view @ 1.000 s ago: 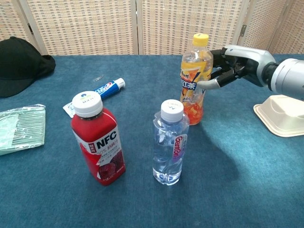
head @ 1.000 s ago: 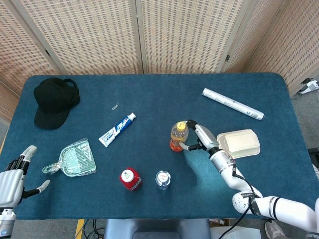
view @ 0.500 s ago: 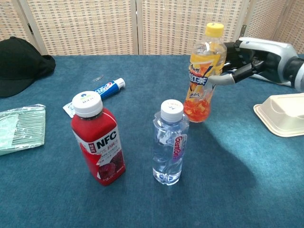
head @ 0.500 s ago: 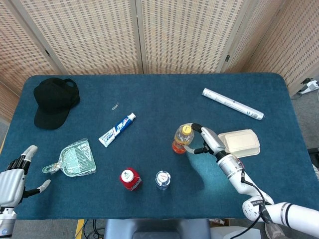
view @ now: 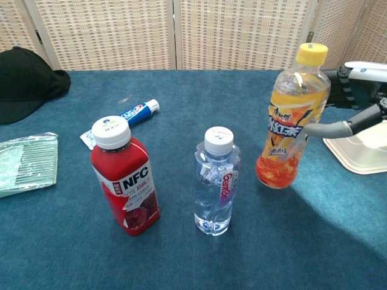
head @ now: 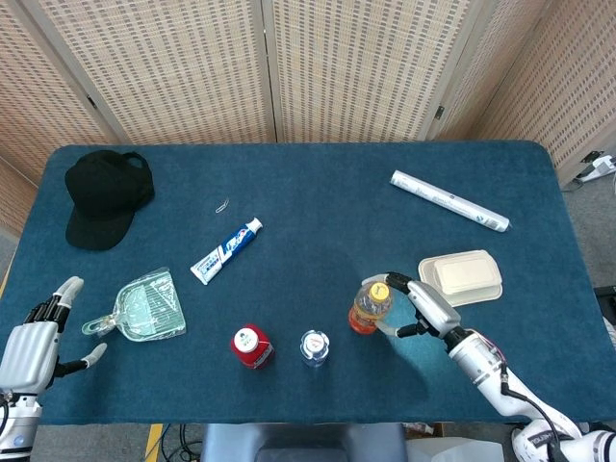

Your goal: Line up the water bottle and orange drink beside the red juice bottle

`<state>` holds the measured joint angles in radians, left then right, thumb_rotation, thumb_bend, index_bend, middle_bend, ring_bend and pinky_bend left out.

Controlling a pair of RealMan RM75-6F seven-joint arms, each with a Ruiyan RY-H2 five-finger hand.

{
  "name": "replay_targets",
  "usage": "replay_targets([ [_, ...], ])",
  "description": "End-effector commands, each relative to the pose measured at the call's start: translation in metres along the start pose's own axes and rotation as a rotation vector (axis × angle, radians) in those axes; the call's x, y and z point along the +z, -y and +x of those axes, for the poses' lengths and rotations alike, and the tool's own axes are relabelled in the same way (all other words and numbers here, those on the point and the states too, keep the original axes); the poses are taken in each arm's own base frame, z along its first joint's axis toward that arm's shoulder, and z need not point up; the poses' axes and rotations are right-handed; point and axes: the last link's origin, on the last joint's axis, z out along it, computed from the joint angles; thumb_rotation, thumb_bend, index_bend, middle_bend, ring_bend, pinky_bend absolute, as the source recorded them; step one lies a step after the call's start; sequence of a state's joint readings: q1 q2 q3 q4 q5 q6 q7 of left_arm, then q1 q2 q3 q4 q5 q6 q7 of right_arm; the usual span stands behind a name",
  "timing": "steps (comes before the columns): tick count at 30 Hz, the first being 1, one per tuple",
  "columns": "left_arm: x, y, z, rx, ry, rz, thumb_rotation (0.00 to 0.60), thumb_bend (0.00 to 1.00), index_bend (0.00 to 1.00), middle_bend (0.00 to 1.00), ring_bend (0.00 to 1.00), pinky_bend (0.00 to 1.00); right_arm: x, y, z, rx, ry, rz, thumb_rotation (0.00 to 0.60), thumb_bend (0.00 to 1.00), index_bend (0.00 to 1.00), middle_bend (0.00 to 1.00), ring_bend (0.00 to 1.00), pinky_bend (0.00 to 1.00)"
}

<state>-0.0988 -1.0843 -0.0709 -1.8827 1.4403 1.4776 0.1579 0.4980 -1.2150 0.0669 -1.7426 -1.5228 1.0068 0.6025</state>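
Fingers point(view: 329, 128) of the right hand point(head: 426, 310) are being kept wrapped around the orange drink point(view: 291, 118), cap up, long axis tilted slightly off vertical. It is being held just right of the upright water bottle point(view: 217, 181), itself beside the red juice bottle point(view: 126, 176). Since a second ago, the drink is being brought nearer and rightward, from mid-worktop towards the row. Left hand point(head: 37, 332) is being held with fingers apart at the worktop point(head: 318, 192) edge. Blue cloth is covering the worktop; woven screens point(head: 337, 58) are standing behind.
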Motion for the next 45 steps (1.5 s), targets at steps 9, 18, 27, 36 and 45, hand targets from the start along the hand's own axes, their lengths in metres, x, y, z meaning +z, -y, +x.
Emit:
replay_targets([
  [9,0.001,-0.001,-0.001,-0.001,0.003,-0.004,0.6,0.15,0.13,0.08,0.17,0.18,-0.034,-0.012,-0.014,-0.006,0.038,0.018,0.6,0.37,0.5,0.36,0.16,0.19],
  [18,0.0,-0.001,-0.001,-0.002,0.002,-0.003,0.6,0.15,0.13,0.08,0.17,0.18,-0.042,-0.017,-0.021,-0.009,0.04,0.023,0.6,0.35,0.5,0.36,0.16,0.19],
  [27,-0.002,0.0,0.0,-0.002,0.0,-0.001,0.6,0.15,0.13,0.08,0.17,0.18,-0.046,-0.021,-0.026,-0.015,0.042,0.026,0.6,0.35,0.5,0.36,0.16,0.19],
  [36,-0.001,-0.001,0.0,-0.003,0.001,-0.005,0.6,0.15,0.13,0.08,0.17,0.18,-0.043,-0.022,-0.027,-0.004,0.028,0.046,0.6,0.35,0.5,0.35,0.16,0.19],
  [45,-0.002,0.001,0.001,0.001,0.001,0.0,0.6,0.15,0.13,0.08,0.17,0.18,-0.036,-0.022,-0.029,0.003,0.037,0.055,0.6,0.35,0.5,0.35,0.16,0.19],
])
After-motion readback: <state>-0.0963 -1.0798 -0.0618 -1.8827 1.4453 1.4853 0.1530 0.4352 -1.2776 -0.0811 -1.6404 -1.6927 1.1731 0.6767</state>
